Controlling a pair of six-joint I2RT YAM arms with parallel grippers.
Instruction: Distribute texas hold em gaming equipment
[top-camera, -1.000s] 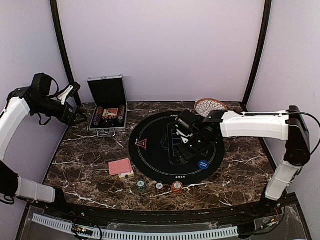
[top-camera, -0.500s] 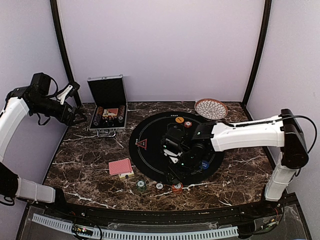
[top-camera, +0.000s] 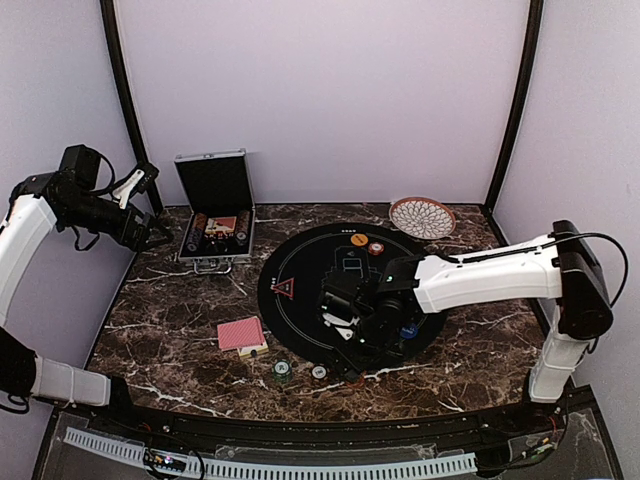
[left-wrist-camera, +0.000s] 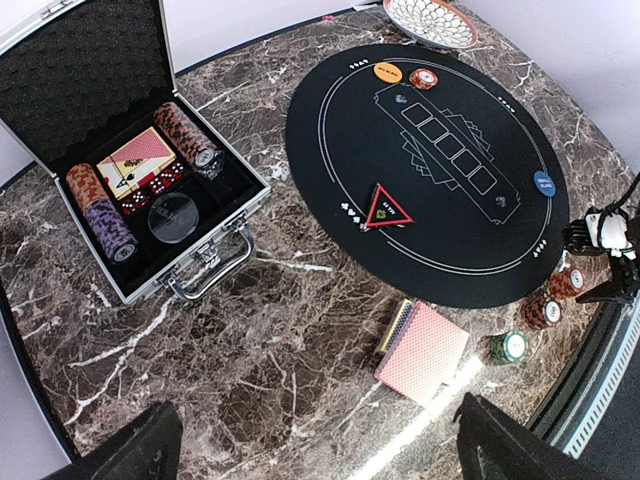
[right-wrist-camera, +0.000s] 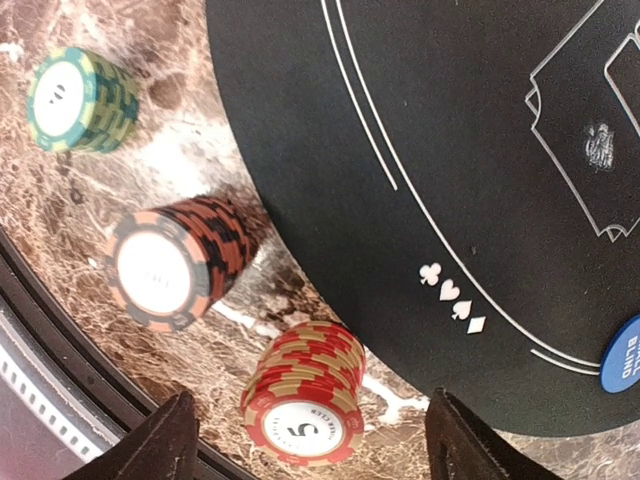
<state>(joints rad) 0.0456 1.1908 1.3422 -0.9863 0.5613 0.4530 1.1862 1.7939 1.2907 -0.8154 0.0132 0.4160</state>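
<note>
On the marble near the black mat (right-wrist-camera: 450, 130) stands a red chip stack (right-wrist-camera: 305, 400) marked 5. My right gripper (right-wrist-camera: 311, 395) is open, one finger on each side of the stack and clear of it. An orange-black stack (right-wrist-camera: 170, 265) and a green stack (right-wrist-camera: 80, 100) stand beside it. In the top view the right gripper (top-camera: 350, 362) hides the red stack. A blue chip (top-camera: 408, 330) and the triangle marker (top-camera: 284, 289) lie on the mat. The red-backed cards (top-camera: 241, 334) lie near the front left. My left gripper (top-camera: 165, 235) hangs open by the case, holding nothing.
The open silver case (top-camera: 213, 215) at the back left holds more chips and cards. A woven dish (top-camera: 422, 216) sits at the back right. An orange chip (top-camera: 358, 240) and a red chip (top-camera: 375, 248) lie at the mat's far edge. The table's front edge runs just in front of the stacks.
My right arm has swung from the middle of the mat toward the near edge and now covers the red chip stack. The left arm has not moved.
</note>
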